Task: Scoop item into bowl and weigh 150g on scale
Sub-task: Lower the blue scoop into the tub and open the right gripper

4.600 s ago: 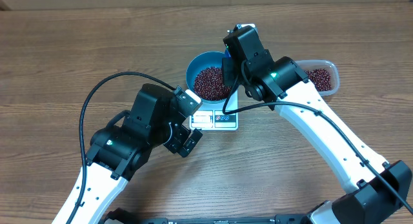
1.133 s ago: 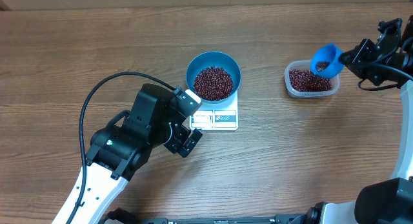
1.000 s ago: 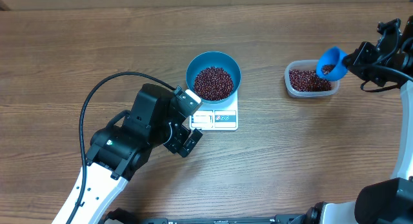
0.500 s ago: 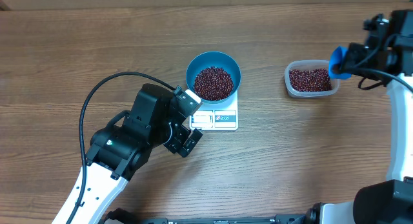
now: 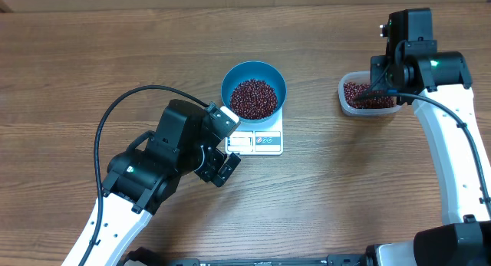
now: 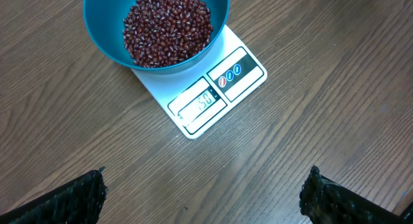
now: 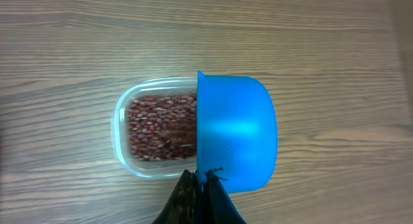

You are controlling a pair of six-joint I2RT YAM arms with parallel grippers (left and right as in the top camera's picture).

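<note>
**On the scale, a bowl of beans; over the tub, a scoop**

At mid-table the white scale (image 5: 265, 142) lies flat with the teal bowl (image 5: 226, 86) on its rear part. Its display and button panel stick out in front. The bowl holds a maroon heap of beans (image 5: 254, 98). From the left wrist view the display's digits end in 50; the leading mark is too faint to read.

Just in front of the scale and to its left, the left gripper (image 6: 203, 208) hangs above bare table (image 5: 115, 51). Its fingers are spread wide and hold nothing.

Well apart, at the far right, a clear tub (image 7: 122, 121) holds more beans. The right gripper (image 7: 201, 192) is clenched on a blue scoop (image 7: 235, 133). The scoop sits over the tub's right end and hides it, its rounded back facing the wrist camera.
</note>
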